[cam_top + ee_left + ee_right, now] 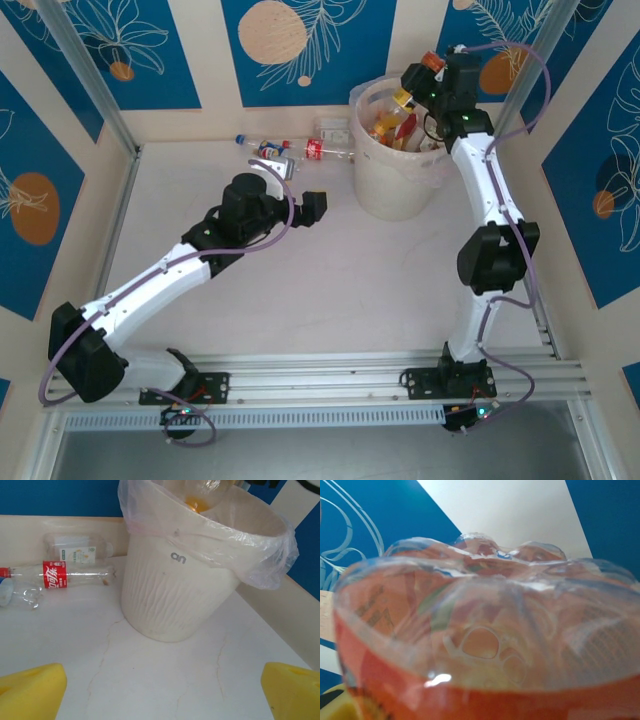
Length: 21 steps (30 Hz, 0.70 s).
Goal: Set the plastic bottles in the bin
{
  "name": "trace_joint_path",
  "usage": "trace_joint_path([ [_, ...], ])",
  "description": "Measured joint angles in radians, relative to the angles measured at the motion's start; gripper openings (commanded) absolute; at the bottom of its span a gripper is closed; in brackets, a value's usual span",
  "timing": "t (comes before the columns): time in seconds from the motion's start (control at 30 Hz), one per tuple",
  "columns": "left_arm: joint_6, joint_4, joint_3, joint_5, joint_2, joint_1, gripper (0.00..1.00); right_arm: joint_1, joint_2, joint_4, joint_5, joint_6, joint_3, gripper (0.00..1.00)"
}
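We see the right claw (pixel 428 78) partly closed around a clear orange-labelled plastic bottle (pixel 480 645) above the cream-white round bin (pixel 395 190). The left claw (pixel 312 207) gapes wide, empty. A red-labelled clear bottle (pixel 60 575) lies on the white table (pixel 330 280): likely light, slippery, crushable, best gripped mid-body.

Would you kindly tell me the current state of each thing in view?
bin: upright, lined, holding bottles.
orange-labelled bottle: gripped above the bin.
red-labelled cola bottle: lying on the table.
blue-labelled bottle: lying on the table.
left gripper: open, empty.
right gripper: shut on the orange-labelled bottle.
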Motion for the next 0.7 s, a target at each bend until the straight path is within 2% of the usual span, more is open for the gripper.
trace_joint_path([
  [0.27, 0.003, -0.003, -0.003, -0.010, -0.002, 0.000, 1.00, 0.000, 0.074, -0.066, 0.003, 0.054, 0.028, 0.55],
  [0.53, 0.003, -0.003, -0.007, -0.020, -0.002, 0.000, 1.00, 0.000, 0.196, -0.166, 0.003, 0.090, 0.167, 0.65],
  [0.7, 0.004, -0.003, -0.009, -0.025, -0.002, 0.000, 1.00, 0.002, 0.229, -0.218, 0.002, 0.101, 0.194, 0.74],
])
